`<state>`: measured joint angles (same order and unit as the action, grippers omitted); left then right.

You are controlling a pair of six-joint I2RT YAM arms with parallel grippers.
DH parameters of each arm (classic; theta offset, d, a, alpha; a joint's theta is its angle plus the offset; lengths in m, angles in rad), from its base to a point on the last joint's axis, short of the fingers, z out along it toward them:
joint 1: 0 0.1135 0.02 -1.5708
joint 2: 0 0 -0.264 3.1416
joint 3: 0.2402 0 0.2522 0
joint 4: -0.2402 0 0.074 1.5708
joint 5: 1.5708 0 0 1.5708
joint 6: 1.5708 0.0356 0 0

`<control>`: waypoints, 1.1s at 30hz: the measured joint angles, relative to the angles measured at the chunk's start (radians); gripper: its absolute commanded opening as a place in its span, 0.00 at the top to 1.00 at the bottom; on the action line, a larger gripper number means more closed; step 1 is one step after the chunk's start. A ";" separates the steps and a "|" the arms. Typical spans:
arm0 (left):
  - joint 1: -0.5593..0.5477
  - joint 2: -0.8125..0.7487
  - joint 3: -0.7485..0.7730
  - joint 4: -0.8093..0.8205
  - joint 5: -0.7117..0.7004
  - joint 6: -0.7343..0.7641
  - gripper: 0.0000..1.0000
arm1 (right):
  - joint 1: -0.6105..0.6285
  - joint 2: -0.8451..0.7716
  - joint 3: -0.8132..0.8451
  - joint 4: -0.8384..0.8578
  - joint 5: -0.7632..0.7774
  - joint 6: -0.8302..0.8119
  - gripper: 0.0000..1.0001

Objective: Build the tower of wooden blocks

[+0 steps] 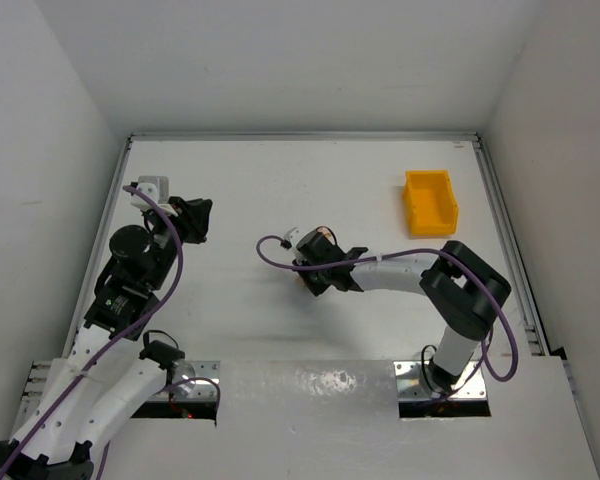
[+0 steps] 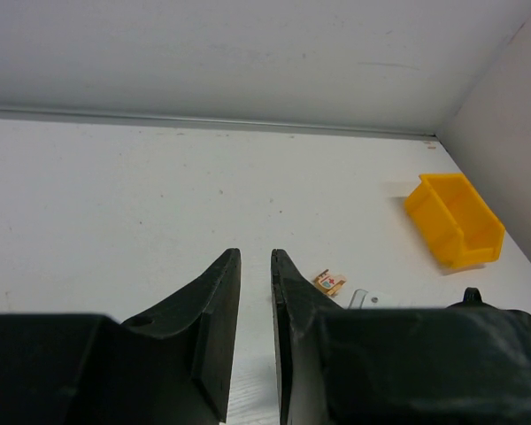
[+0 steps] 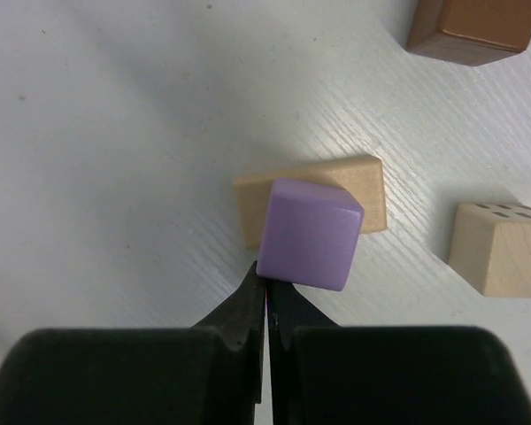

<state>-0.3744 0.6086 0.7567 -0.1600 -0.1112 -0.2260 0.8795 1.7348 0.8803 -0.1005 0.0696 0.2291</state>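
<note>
In the right wrist view a purple cube (image 3: 308, 235) sits on a flat pale tan block (image 3: 372, 190) lying on the white table. A dark brown block (image 3: 473, 31) lies at the top right, and a pale tan block with dark dots (image 3: 500, 248) lies at the right. My right gripper (image 3: 266, 276) is shut, its tips touching the purple cube's near lower edge; in the top view it (image 1: 310, 283) hides the blocks. My left gripper (image 2: 255, 257) is narrowly open and empty, far to the left (image 1: 193, 220). A small printed tan block (image 2: 330, 282) shows beyond it.
A yellow plastic bin (image 1: 430, 203) stands at the back right and also shows in the left wrist view (image 2: 456, 219). White walls enclose the table on three sides. The right arm's purple cable (image 1: 275, 255) loops left of its gripper.
</note>
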 measured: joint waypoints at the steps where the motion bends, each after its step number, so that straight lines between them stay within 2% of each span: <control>1: 0.000 0.000 0.000 0.000 0.000 0.000 0.81 | 0.000 0.000 -0.007 0.017 -0.006 0.012 1.00; 14: 0.000 0.000 0.000 0.000 0.000 0.000 0.81 | 0.001 0.082 -0.028 0.252 0.026 0.151 1.00; 19: 0.000 0.000 0.000 0.000 0.001 0.000 0.81 | 0.015 0.133 0.031 0.270 0.027 0.212 1.00; 24: 0.000 0.000 0.000 0.000 0.001 0.000 0.81 | 0.033 0.122 0.053 0.221 -0.023 0.219 0.90; 28: 0.000 0.000 0.000 0.000 0.003 0.000 0.81 | 0.035 0.047 0.051 0.153 -0.045 0.213 0.83; 29: 0.000 0.000 0.000 0.000 0.003 0.000 0.81 | 0.035 0.019 0.050 0.143 -0.045 0.211 0.76; 30: 0.000 0.000 0.000 0.000 0.004 0.000 0.81 | 0.035 -0.002 0.050 0.138 -0.042 0.211 0.74; 31: 0.000 0.000 0.000 0.000 0.003 0.000 0.81 | 0.035 -0.021 0.050 0.134 -0.035 0.206 0.72; 33: 0.000 0.000 0.000 0.000 0.003 0.000 0.81 | 0.035 -0.050 0.050 0.127 -0.013 0.196 0.76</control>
<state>-0.3744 0.6086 0.7567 -0.1596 -0.1078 -0.2260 0.9142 1.6844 0.9302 0.0265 0.0566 0.4248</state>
